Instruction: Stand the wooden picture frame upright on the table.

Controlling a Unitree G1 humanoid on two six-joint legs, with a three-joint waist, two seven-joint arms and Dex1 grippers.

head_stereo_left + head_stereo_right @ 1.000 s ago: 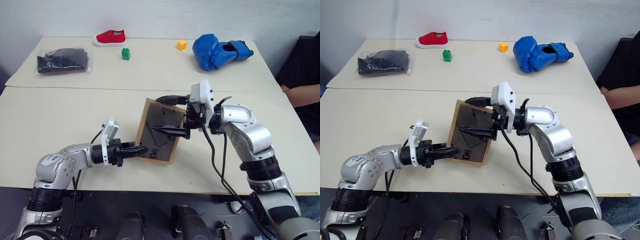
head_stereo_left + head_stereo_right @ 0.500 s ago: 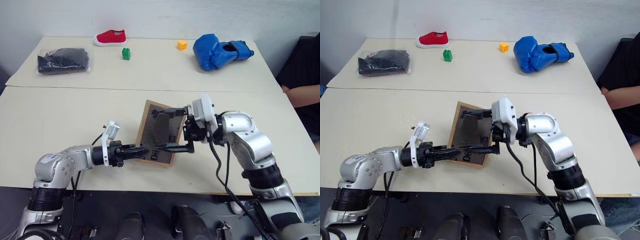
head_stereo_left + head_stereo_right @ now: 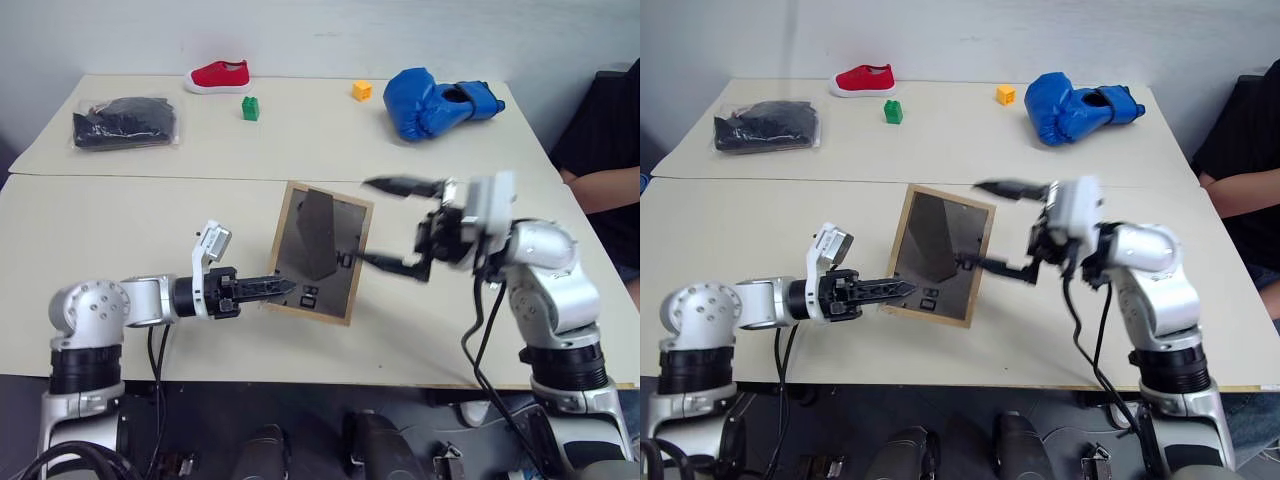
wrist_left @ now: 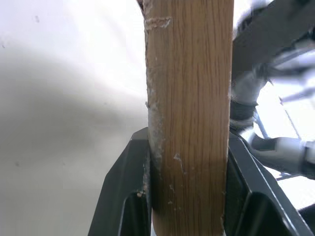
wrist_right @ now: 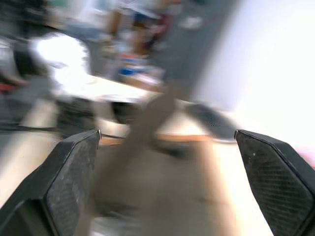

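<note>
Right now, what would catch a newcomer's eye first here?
The wooden picture frame at the near table's middle, dark back toward the camera, its left edge pinched by the left gripper. Beside it the right gripper hangs wide open, apart. On the far table lies a blue boxing glove.

One wooden picture frame (image 3: pixel 318 252), one red shoe (image 3: pixel 219 75), one blue boxing glove (image 3: pixel 435 100), two small blocks, green (image 3: pixel 250 108) and orange (image 3: pixel 361 90), one dark bag (image 3: pixel 124 121).

Head views bright, evenly lit, soft shadows under objects. Right gripper (image 3: pixel 400 226) motion-smeared at 3 o'clock. Right wrist view heavily blurred throughout. Left wrist view sharp on wooden picture frame (image 4: pixel 189 118); background overexposed, blurred at 3 o'clock.
</note>
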